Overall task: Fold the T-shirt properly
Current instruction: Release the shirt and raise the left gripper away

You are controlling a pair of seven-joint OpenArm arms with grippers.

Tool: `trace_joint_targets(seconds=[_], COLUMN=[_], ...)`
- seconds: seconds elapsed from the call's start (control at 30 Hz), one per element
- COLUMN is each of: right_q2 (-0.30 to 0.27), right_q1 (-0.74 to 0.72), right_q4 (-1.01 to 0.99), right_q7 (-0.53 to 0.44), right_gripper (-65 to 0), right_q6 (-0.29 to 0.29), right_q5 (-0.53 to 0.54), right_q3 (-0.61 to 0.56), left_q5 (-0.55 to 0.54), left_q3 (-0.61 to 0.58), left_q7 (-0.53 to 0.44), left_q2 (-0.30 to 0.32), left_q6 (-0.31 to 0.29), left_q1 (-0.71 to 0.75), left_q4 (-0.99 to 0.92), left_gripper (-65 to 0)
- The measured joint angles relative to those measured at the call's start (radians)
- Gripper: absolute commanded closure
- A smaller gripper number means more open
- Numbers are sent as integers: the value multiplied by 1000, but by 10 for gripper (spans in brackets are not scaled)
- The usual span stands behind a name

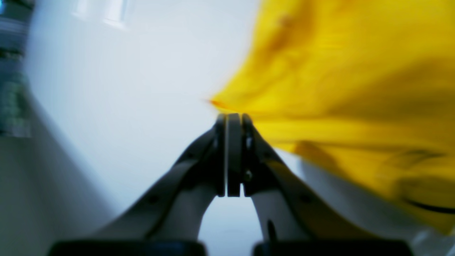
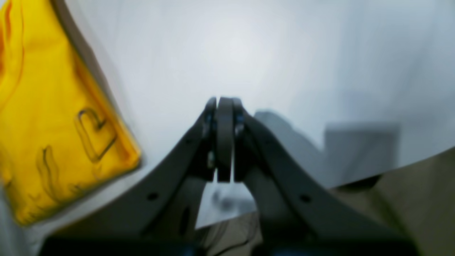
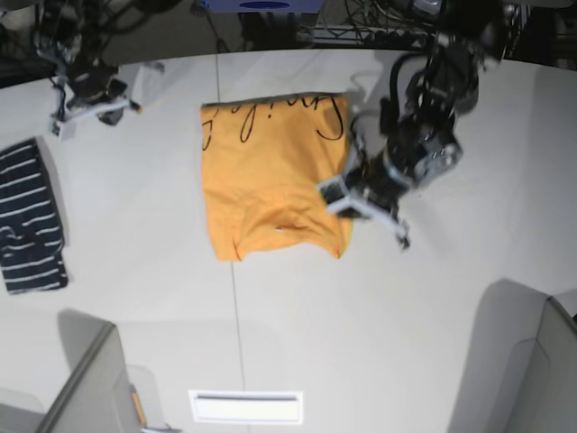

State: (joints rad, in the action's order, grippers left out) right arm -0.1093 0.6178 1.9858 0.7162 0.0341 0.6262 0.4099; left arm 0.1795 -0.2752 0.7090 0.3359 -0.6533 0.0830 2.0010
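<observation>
The T-shirt is lying flat near the middle of the white table, folded into a rough rectangle of orange-yellow cloth. Black cursive lettering is running along its far edge, and the neckline is sitting toward its near edge. In the base view, the left gripper is hovering at the shirt's right edge, about level with the lower half of the cloth, on the end of a dark arm that is reaching in from the far right. In the left wrist view, this gripper's two jaws are pressed together, with the tips sitting just beside a pointed edge of the yellow cloth; the picture is too blurred to tell whether any fabric is pinched between them. The rest of the shirt is spreading away to the right in that view. The right gripper is sitting well apart from the shirt, near the far left corner of the table. In the right wrist view its jaws are also closed together with nothing between them, over bare tabletop, while a corner of the shirt with dark lettering is showing at the left of the frame. A smaller navy garment with white stripes is lying at the table's left edge, well apart from the shirt.
</observation>
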Motion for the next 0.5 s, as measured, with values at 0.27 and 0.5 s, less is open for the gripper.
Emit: trace_joint_targets(seconds=[0.27, 0.5], right_q2=[-11, -5], right_q1=[161, 333], right_q4=[0, 2], right_q7=[-236, -253], right_gripper=[0, 0], right_q6=[-213, -275], right_q5=[-6, -3], right_q3=[16, 37], left_q5=[3, 18], left_q3=[199, 252], left_q7=[-528, -1050], left_q2=[1, 0], left_q6=[-1, -2], left_q1=[432, 716], left_q4=[-10, -132], left_gripper=[0, 0])
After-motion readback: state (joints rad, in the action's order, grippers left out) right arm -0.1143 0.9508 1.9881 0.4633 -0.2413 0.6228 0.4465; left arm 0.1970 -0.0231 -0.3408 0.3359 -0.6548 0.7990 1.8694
